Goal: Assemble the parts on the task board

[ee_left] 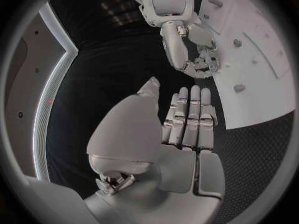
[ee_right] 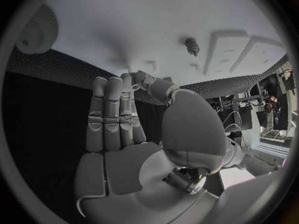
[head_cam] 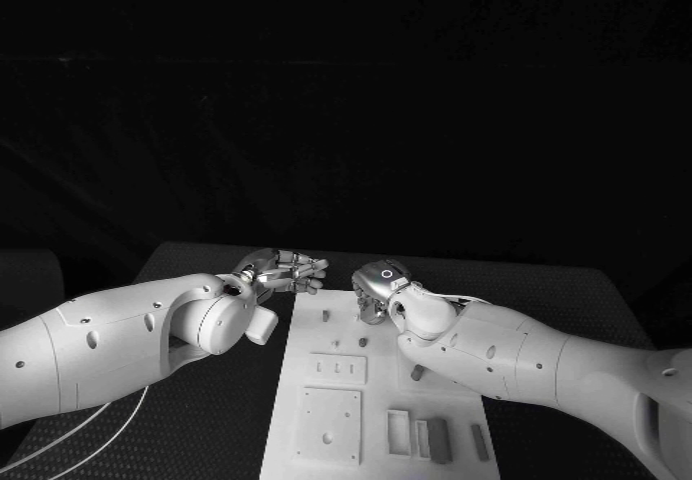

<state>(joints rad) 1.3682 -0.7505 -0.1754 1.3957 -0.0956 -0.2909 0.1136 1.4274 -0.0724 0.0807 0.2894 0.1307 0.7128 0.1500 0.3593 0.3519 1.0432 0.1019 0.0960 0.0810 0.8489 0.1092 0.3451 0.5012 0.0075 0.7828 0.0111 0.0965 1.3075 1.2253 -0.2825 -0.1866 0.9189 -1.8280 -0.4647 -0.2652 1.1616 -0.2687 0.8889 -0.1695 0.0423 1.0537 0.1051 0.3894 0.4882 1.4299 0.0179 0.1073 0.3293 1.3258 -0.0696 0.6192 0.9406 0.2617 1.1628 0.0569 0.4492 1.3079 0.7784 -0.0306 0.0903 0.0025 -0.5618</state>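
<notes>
Black table (head_cam: 216,420) with a dimpled mat, dark room behind it. White task board (head_cam: 378,400) lies in the middle, long axis running near to far.

Left hand (head_cam: 281,271): hovers just off the board's far-left corner, over the mat. Left wrist view shows its fingers (ee_left: 190,115) straight and side by side, thumb off to one side, nothing in the palm. Holds nothing; fingers extended, not curled.

Board, head view: two square raised plates (head_cam: 330,424) on the left half, the larger one nearer; slotted recesses and two dark upright parts (head_cam: 437,440) at the near right. A small peg (head_cam: 325,315) stands at the far left. Left wrist view shows two small studs (ee_left: 239,88) standing on the board's face, also made out from the head camera.

Right hand (head_cam: 378,290): down at the board's far end, fingers pointing at its surface. Head view hides the fingertips behind the wrist. Right wrist view shows fingers (ee_right: 113,112) straight and together, thumb bent across toward them, tips at or just above the white board. Whether anything is pinched there I cannot tell. One small upright part (ee_right: 192,45) stands on the board beyond the fingertips, apart from them.
</notes>
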